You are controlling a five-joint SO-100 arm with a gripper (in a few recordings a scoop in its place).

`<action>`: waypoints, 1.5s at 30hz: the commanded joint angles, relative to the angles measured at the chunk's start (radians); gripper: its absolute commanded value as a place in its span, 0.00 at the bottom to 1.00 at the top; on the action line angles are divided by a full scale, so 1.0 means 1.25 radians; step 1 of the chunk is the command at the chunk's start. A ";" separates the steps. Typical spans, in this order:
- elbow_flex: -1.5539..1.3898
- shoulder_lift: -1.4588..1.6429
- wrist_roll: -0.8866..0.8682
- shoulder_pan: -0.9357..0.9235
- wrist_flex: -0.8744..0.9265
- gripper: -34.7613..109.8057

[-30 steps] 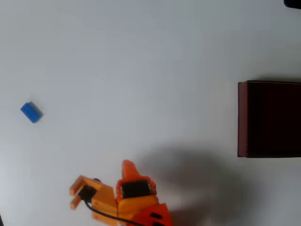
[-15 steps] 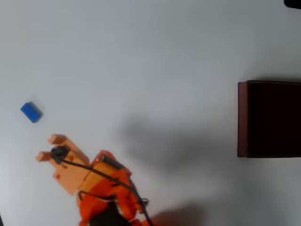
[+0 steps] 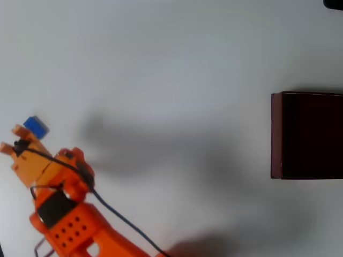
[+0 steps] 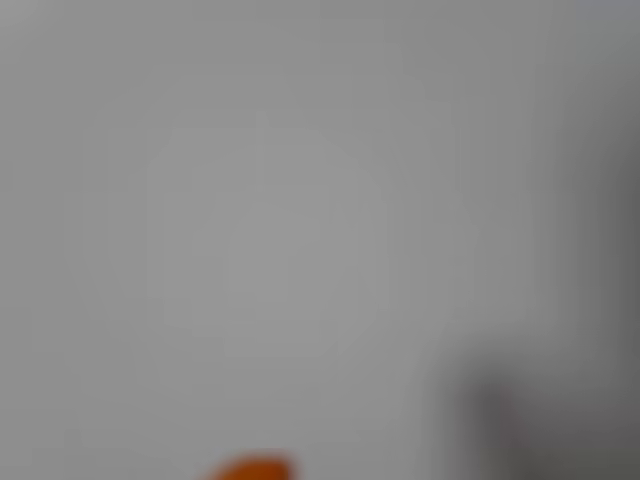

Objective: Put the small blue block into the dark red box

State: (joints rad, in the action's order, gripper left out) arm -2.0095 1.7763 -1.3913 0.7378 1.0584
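In the overhead view the small blue block (image 3: 36,126) lies on the white table at the far left. My orange gripper (image 3: 12,138) reaches in from the lower left, the two prongs of its camera mount spread apart, and it holds nothing. The block sits just to the right of the upper prong of the camera mount, with its lower edge partly covered by the gripper. The dark red box (image 3: 276,135) stands at the right edge, far from the gripper, with a nearly black interior. The wrist view is blurred grey, with an orange fingertip (image 4: 250,468) at the bottom edge.
The orange arm (image 3: 69,222) and its black cable (image 3: 120,222) fill the lower-left corner in the overhead view. The arm's soft shadow lies across the white table (image 3: 177,59) between block and box. A dark object (image 3: 335,3) shows at the top-right corner.
The arm has swung left and upward across the overhead picture, from bottom centre to the far left. The gripper now sits right beside the blue block. Block and box have not moved.
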 commanded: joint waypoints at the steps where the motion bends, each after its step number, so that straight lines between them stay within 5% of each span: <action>1: 0.093 -0.061 -0.015 0.006 0.009 0.37; 16: 0.263 -0.239 -0.174 0.045 0.048 0.41; 28: 0.605 -0.459 -0.163 0.070 0.193 0.41; 45: 0.672 -0.519 -0.151 0.058 0.198 0.41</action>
State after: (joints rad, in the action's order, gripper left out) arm -1.2257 1.1213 -1.5754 0.8069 1.2977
